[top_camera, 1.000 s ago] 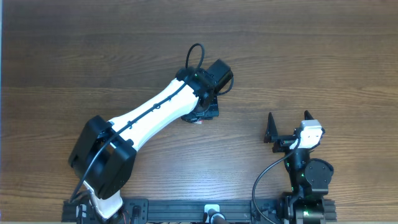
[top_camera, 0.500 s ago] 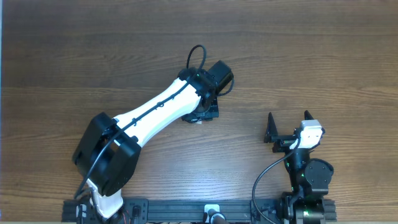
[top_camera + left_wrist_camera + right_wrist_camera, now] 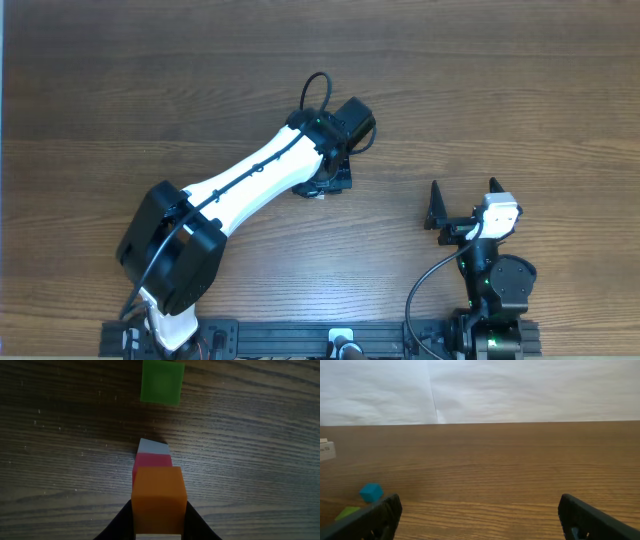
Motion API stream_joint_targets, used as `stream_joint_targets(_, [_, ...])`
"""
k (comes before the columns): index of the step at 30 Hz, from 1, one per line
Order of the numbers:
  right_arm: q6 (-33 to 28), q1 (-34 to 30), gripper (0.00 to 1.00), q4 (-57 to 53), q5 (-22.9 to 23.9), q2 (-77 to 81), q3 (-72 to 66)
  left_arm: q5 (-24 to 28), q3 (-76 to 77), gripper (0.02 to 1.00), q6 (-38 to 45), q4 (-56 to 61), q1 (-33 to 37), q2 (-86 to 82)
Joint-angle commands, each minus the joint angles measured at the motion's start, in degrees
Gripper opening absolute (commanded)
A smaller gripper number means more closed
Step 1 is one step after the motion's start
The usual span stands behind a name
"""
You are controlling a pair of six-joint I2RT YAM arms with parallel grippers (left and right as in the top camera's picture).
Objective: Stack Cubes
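In the left wrist view an orange cube point(image 3: 159, 500) sits between the fingers of my left gripper point(image 3: 159, 516), which is shut on it. The orange cube rests on top of a red cube point(image 3: 152, 461), and a white cube point(image 3: 153, 446) shows beneath that one. A green cube point(image 3: 161, 381) lies flat on the wood a short way beyond the stack. In the top view the left gripper point(image 3: 327, 180) is near the table's middle, its arm covering the stack. My right gripper point(image 3: 465, 203) stands open and holds nothing, at the right.
The right wrist view looks across the wooden table point(image 3: 520, 470) to a blue cube point(image 3: 371, 492) and the green cube point(image 3: 347, 511) far off to one side. A white wall point(image 3: 520, 390) stands behind the table's far edge.
The left arm's lower link and elbow shifted slightly a second ago and have held still since. Its gripper has stayed at the stack. The right arm has not moved.
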Motion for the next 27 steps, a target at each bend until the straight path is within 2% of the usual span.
stream_joint_targets(1, [0.09, 0.35, 0.993, -0.13, -0.26, -0.33, -0.33, 0.55, 0.74, 0.04, 0.61, 0.15, -0.07, -0.44])
stream_joint_targets(27, [0.09, 0.35, 0.993, -0.13, -0.26, -0.33, -0.33, 0.26, 0.74, 0.04, -0.9, 0.13, -0.07, -1.55])
